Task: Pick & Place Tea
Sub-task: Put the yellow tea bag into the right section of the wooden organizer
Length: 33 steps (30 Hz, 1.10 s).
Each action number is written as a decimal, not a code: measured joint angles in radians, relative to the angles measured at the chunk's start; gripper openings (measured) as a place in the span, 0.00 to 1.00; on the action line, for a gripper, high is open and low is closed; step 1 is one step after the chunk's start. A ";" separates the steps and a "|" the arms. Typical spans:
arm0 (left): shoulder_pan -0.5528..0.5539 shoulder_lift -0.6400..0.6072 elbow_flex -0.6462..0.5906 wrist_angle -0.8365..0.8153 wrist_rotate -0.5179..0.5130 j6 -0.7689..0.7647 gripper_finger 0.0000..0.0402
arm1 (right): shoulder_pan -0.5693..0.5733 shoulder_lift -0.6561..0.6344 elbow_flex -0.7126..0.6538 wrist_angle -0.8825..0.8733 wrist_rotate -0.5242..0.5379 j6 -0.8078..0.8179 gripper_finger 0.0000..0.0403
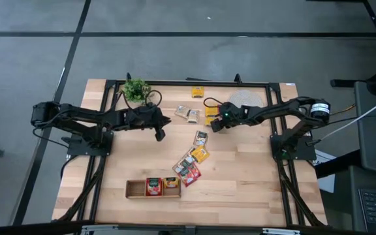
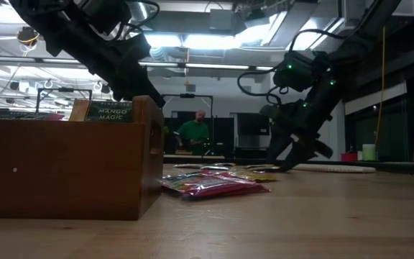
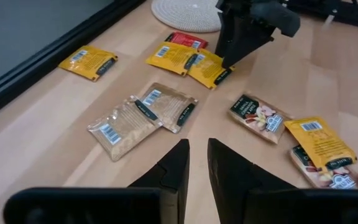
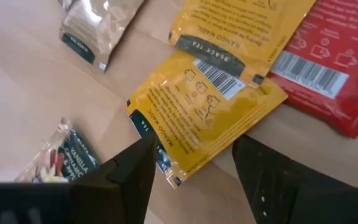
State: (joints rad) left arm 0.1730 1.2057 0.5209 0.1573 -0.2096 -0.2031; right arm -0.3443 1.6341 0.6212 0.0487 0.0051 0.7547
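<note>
The wooden table (image 1: pixel 240 189) carries everything, its far corners crossed by the dark frame rails. Near its front edge lies the long wooden tray (image 1: pixel 153 188), which in the low view fills the left foreground and hides much of the table behind it; two of its compartments hold sachets, red and yellow, and the third shows bare wood. At the back sit a small green plant (image 1: pixel 136 89) and the round woven mat (image 1: pixel 247 98), the mat partly covered by the right arm.

The tea sachets (image 1: pixel 192 163) are scattered between tray and mat: a cluster just right of the tray, a pair higher up, two pale ones (image 3: pixel 143 113) at centre back, and a lone yellow one (image 1: pixel 198 92) near the rear rail.

The right gripper (image 4: pixel 191 163) hangs low with fingers spread wide over a yellow mango sachet (image 4: pixel 197 109), which overlaps another yellow one and a red one (image 4: pixel 328 68); contact is hard to judge. The left gripper (image 3: pixel 197 163) hovers above bare table to the left of the pale sachets, its fingers nearly together and empty.

A person (image 2: pixel 193 132) stands far behind the table.
</note>
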 joint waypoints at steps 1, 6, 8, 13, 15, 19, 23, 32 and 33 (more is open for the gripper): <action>0.000 0.000 0.000 0.000 0.000 0.006 0.13 | 0.000 0.001 -0.001 0.010 -0.001 0.000 0.54; -0.001 0.000 0.000 -0.003 0.000 0.008 0.12 | 0.000 0.005 -0.003 0.025 0.022 0.000 0.49; 0.000 0.000 0.000 -0.003 0.000 0.008 0.12 | 0.000 0.005 -0.003 0.024 0.038 -0.002 0.44; -0.001 0.000 0.000 -0.003 0.000 0.008 0.13 | 0.001 0.006 -0.005 0.019 0.074 -0.026 0.28; -0.001 0.000 0.000 -0.003 0.000 0.007 0.13 | 0.001 0.007 -0.005 0.026 0.086 -0.032 0.21; -0.001 0.000 0.000 -0.003 -0.001 0.007 0.13 | 0.000 0.010 -0.005 0.045 0.097 -0.061 0.07; -0.001 0.000 0.000 0.001 -0.001 0.005 0.12 | 0.000 0.010 -0.006 0.060 0.096 -0.087 0.02; -0.001 0.000 0.000 0.005 -0.001 0.004 0.13 | 0.000 0.010 -0.006 0.091 0.088 -0.156 0.01; -0.001 0.000 0.000 0.005 -0.001 0.003 0.13 | 0.000 0.010 -0.006 0.102 0.079 -0.164 0.01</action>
State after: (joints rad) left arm 0.1722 1.2057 0.5209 0.1619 -0.2104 -0.1998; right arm -0.3443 1.6437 0.6151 0.1505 0.0839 0.5912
